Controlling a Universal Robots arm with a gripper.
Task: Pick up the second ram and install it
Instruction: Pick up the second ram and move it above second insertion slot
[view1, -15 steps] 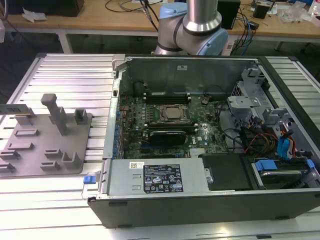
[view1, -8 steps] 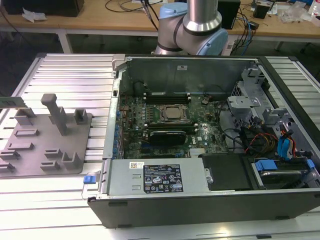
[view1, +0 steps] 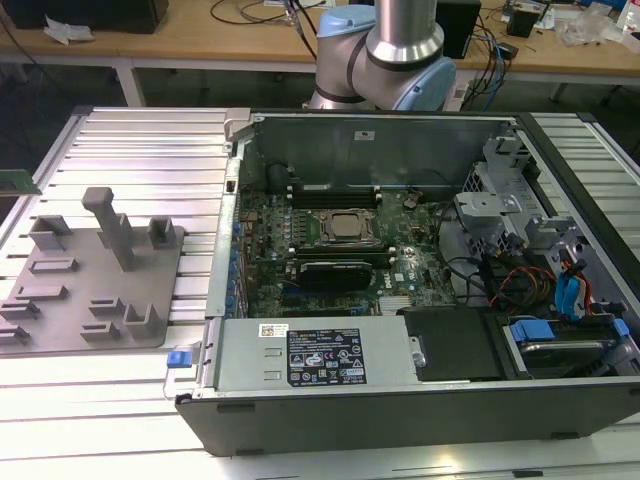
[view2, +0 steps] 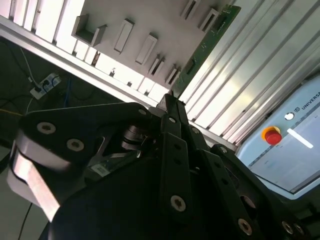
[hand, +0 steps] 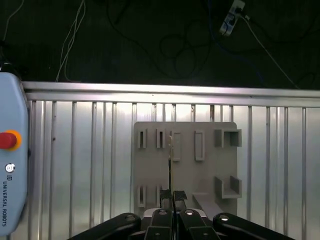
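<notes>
One gripper (hand: 172, 196), its two fingers clamped on one second ram (view2: 210, 42) | ram hung edge-on above one grey holder plate (hand: 210, 160) | one open computer case (view1: 400, 150) stood beside the plate.

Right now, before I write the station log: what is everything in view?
computer case: one, dark grey, lid off, exterior view's right.
motherboard: one, green, inside the case.
holder plate: one, grey, upright posts, on the table, exterior view's left.
table: one, silver, ribbed, under both.
pendant: one, pale with red button, at the table's edge.
power strip: one, white, on the floor.
second ram: one, green, in the pincer.
arm: one, silver and pale blue, behind the case.
pincer: one, black, shut on the second ram.
</notes>
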